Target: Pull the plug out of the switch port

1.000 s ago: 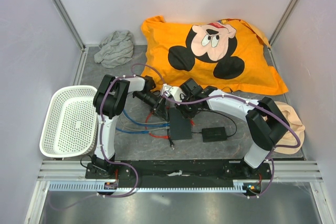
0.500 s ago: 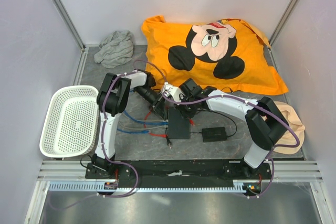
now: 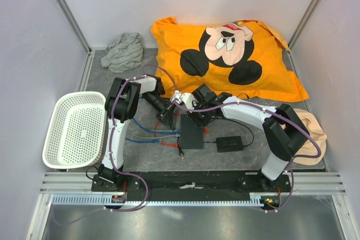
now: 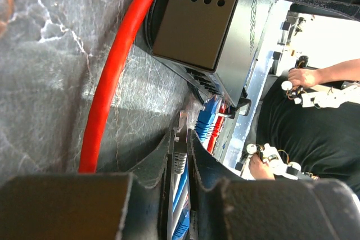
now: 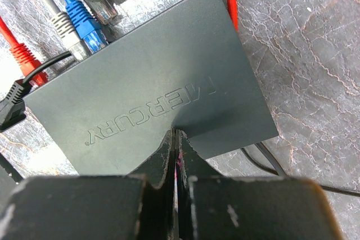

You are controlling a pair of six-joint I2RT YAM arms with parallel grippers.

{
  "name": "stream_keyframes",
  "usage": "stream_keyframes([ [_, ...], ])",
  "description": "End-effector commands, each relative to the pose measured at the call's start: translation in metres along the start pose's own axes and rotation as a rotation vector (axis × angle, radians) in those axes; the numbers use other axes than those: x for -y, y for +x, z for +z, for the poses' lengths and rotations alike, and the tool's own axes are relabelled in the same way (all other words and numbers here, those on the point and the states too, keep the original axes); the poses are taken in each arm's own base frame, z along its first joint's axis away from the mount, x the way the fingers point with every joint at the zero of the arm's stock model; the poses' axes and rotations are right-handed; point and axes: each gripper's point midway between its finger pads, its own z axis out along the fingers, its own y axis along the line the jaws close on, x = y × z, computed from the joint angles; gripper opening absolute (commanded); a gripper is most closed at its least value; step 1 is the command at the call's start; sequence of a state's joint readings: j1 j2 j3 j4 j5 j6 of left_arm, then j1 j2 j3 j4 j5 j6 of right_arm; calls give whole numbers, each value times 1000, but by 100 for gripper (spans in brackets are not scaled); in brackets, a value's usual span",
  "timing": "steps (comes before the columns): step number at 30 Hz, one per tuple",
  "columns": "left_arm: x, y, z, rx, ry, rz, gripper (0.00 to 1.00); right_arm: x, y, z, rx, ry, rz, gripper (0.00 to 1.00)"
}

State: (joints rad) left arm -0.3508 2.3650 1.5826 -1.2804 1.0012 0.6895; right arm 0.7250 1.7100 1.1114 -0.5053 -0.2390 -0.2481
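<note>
Left gripper [image 4: 181, 139] seemingly pinching grey plug [image 4: 179, 160], closed right gripper [image 5: 175, 136] on switch [image 5: 152, 71]

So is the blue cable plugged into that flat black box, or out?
Plugged in: in the right wrist view the blue plug runs into the socket edge of the switch, beside a grey plug seated likewise.

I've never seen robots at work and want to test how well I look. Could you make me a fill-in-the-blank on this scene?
The lid of the switch bears the raised word ____. The right gripper rests on that lid with its jaws ____. The left gripper pinches a plug beside a thick ____ cable. The basket by the left arm is ____.
Missing words: MERCURY; shut; red; white.
</note>
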Motion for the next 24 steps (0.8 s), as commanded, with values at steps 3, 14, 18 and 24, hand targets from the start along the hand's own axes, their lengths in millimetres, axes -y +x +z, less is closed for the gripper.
stream_keyframes([
  [3, -5, -15, -16, 18, -106, 98, 2, 5, 48, 10, -176, 26, 24, 0],
  [14, -11, -45, -80, 140, -218, 147, 1, 6, 47, 10, -173, 31, 19, 0],
  [18, -19, -46, -108, 202, -240, 136, 2, 7, 45, 10, -169, 37, 16, 0],
  [24, -26, -38, -137, 291, -261, 85, 2, 8, 46, 9, -165, 47, 13, 0],
])
